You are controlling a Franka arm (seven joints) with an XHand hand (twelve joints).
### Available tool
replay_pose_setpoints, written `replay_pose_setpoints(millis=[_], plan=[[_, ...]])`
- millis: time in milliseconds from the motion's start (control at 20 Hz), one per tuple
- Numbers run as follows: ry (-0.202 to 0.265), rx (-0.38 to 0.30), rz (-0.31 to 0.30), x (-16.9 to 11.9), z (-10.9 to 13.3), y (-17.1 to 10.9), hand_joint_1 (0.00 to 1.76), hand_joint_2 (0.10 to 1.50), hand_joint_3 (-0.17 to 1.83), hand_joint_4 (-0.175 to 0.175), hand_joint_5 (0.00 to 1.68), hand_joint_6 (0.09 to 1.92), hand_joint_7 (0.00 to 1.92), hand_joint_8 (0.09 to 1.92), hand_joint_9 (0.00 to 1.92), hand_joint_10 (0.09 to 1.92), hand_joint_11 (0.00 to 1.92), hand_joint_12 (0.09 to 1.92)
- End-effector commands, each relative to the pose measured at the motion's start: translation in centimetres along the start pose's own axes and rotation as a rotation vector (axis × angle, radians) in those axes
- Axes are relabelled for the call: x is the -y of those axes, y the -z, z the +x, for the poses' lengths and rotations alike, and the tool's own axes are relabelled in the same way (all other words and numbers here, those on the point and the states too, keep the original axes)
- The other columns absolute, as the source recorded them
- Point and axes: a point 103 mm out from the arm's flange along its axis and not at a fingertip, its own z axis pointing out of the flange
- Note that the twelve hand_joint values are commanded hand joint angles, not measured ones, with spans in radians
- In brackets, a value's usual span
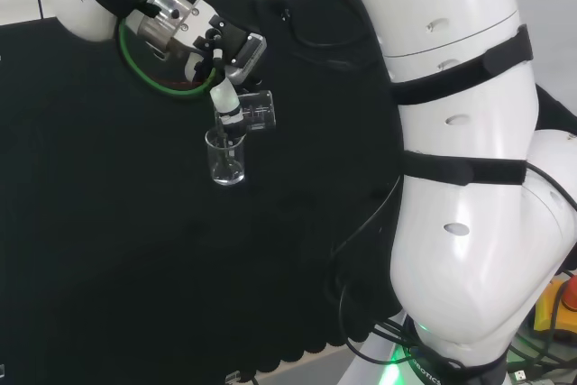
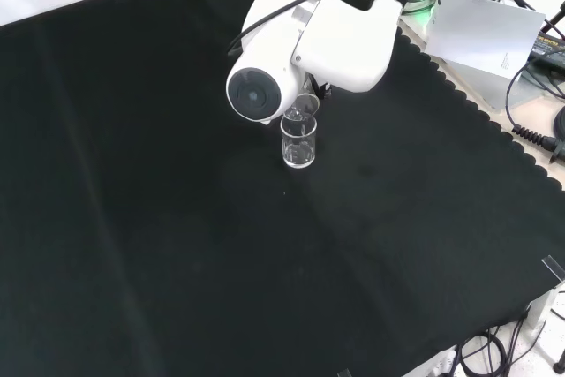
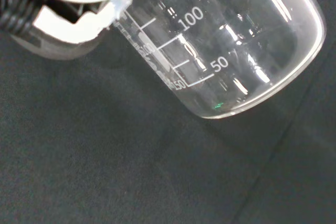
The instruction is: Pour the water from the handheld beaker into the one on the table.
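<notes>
Your hand (image 1: 225, 101) grips the tilted beaker (image 1: 255, 110); keep its lip over the standing beaker (image 1: 225, 158) on the counter (image 1: 108, 223), tilting slowly.

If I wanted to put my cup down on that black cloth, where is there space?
Front view: bare cloth left of and below the standing beaker. It is crowded right there, where the hand tips the held beaker over it.

In the front view the arm's white link (image 2: 309, 41) hides the hand and most of the held beaker (image 2: 303, 109). The wrist view's edge cuts off that beaker's upper part, and water in either beaker (image 1: 225, 158) cannot be made out
</notes>
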Motion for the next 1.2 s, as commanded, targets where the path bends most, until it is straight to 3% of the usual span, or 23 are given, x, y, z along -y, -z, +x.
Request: replay_pose_setpoints(millis=[50,400,600,800,1000,1200], plan=[[0.007,-0.009,-0.020,0.0,0.0,0.0,1.13,0.66,0.71,0.104,1.20,0.83,1.52,0.44,1.60,0.09,1.17,0.88],[0.012,-0.024,-0.039,0.0,-0.4,-0.2,1.13,0.66,0.72,0.103,1.20,0.84,1.52,0.43,1.60,0.09,1.17,0.88],[-0.027,0.022,-0.014,0.0,-0.9,0.1,1.13,0.66,0.72,0.103,1.20,0.84,1.52,0.43,1.60,0.09,1.17,0.88],[-0.032,-0.010,-0.077,0.3,-1.0,0.4,1.13,0.66,0.72,0.102,1.20,0.84,1.52,0.43,1.60,0.09,1.17,0.88],[-0.019,-0.089,-0.211,0.4,-1.6,0.0,1.13,0.66,0.72,0.103,1.20,0.84,1.52,0.43,1.60,0.09,1.17,0.88],[0.011,-0.224,-0.351,0.6,-3.1,-1.4,1.13,0.66,0.72,0.103,1.19,0.84,1.52,0.43,1.60,0.09,1.17,0.88]])
